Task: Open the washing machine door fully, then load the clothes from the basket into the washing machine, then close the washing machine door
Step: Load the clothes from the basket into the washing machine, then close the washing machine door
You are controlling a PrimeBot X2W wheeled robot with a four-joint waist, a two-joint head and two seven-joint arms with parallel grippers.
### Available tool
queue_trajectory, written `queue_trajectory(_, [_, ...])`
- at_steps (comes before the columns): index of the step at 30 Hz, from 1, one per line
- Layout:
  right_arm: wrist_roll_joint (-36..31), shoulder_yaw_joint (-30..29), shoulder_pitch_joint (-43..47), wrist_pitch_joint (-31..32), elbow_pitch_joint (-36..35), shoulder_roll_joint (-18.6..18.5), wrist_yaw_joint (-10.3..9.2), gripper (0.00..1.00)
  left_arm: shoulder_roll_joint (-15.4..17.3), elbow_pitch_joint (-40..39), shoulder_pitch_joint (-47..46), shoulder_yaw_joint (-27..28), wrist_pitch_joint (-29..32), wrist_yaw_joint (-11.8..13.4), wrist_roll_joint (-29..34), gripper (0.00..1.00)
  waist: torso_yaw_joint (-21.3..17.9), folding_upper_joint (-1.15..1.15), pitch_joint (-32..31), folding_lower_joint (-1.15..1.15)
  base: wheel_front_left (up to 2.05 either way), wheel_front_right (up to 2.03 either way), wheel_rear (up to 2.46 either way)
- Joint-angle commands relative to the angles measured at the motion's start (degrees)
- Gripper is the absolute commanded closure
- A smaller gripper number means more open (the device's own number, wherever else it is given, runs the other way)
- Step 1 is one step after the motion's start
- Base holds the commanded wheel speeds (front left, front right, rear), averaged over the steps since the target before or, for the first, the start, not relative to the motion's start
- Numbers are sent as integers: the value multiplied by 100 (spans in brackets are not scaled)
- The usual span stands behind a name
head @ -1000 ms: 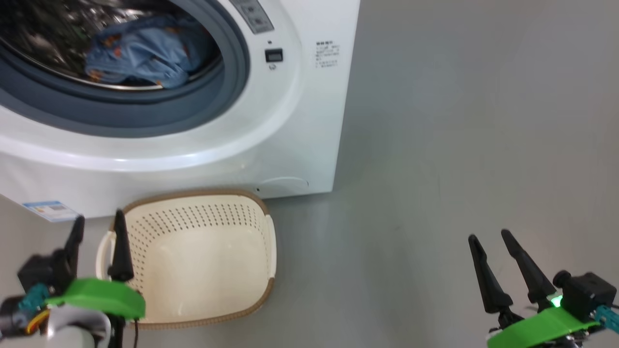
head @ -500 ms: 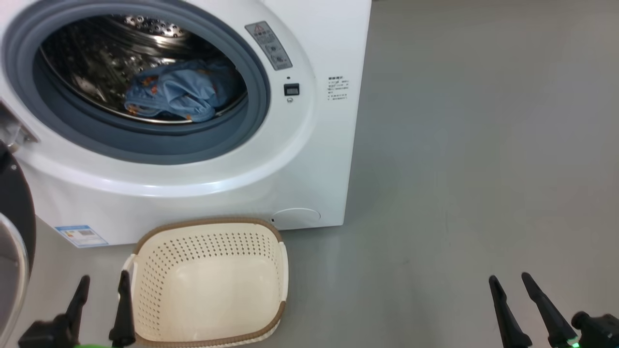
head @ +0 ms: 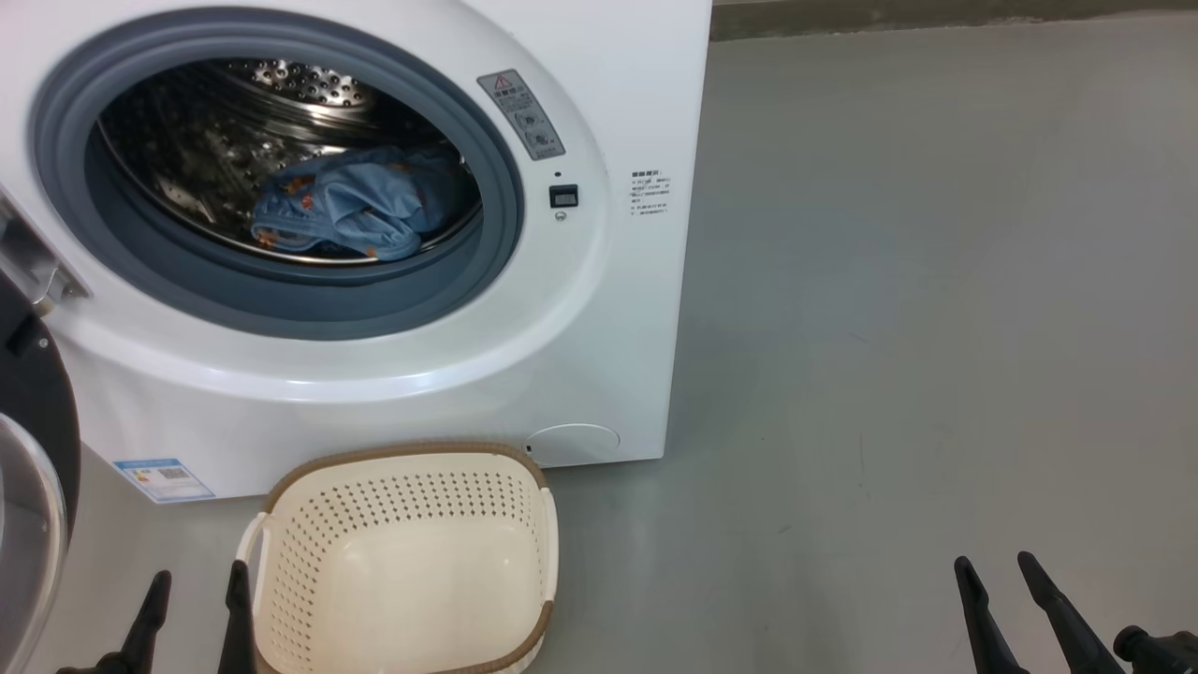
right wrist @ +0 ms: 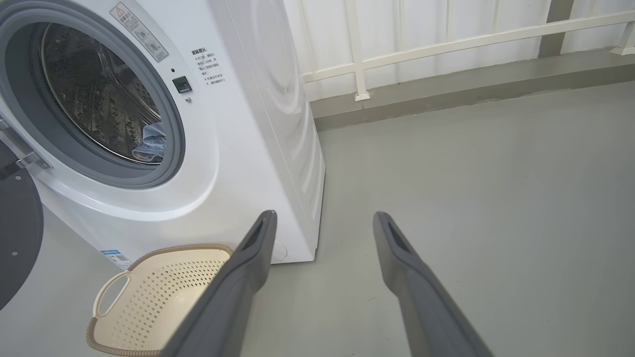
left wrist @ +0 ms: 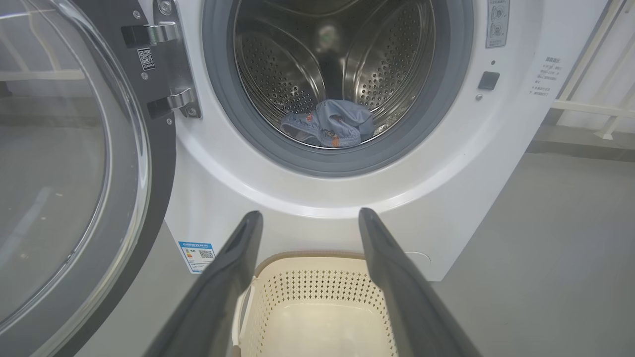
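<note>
The white washing machine (head: 608, 309) (left wrist: 466, 163) (right wrist: 258, 124) stands open, its black glass door (head: 33, 487) (left wrist: 64, 163) (right wrist: 17, 238) swung out to the left. Light blue clothes (head: 351, 201) (left wrist: 330, 124) (right wrist: 151, 141) lie in the steel drum. On the floor in front sits the cream basket (head: 402, 562) (left wrist: 317, 307) (right wrist: 154, 292), nothing inside it. My left gripper (head: 197, 585) (left wrist: 307, 218) hangs open just left of the basket's near corner. My right gripper (head: 992, 566) (right wrist: 322, 218) is open over bare floor, far right of the basket.
Grey floor (head: 936, 328) stretches to the right of the machine. A white railing (right wrist: 446, 44) and wall run behind it. The open door takes up the space at the machine's left.
The head camera has tilted upward: the machine and basket sit lower in the picture and both grippers have dropped toward its bottom edge. Clothes, basket and door stay put.
</note>
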Motion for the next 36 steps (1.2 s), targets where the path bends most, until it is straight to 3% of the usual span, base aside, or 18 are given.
queue_trajectory(1, [8, 87, -24, -27, -138, -117, 17, 0, 67, -173, -73, 190, -37, -9, -29, 0, -5, 0, -26, 0, 0, 0, 0])
queue_trajectory(12, [-2, 109, -30, -27, -153, -120, 17, 0, 65, -176, -74, 212, -37, -9, -43, 0, 7, 0, -65, 0, -17, 17, 0])
queue_trajectory(27, [-4, 119, -62, -27, -155, -114, 17, 0, 91, -271, -54, 131, -37, -9, -129, 0, 33, 0, -57, 0, -127, 127, 0])
queue_trajectory(36, [-23, 127, -67, -27, -155, -91, 17, 0, 87, -285, -62, 109, -37, -9, -137, 0, 64, 0, -83, 0, -31, 31, 0])
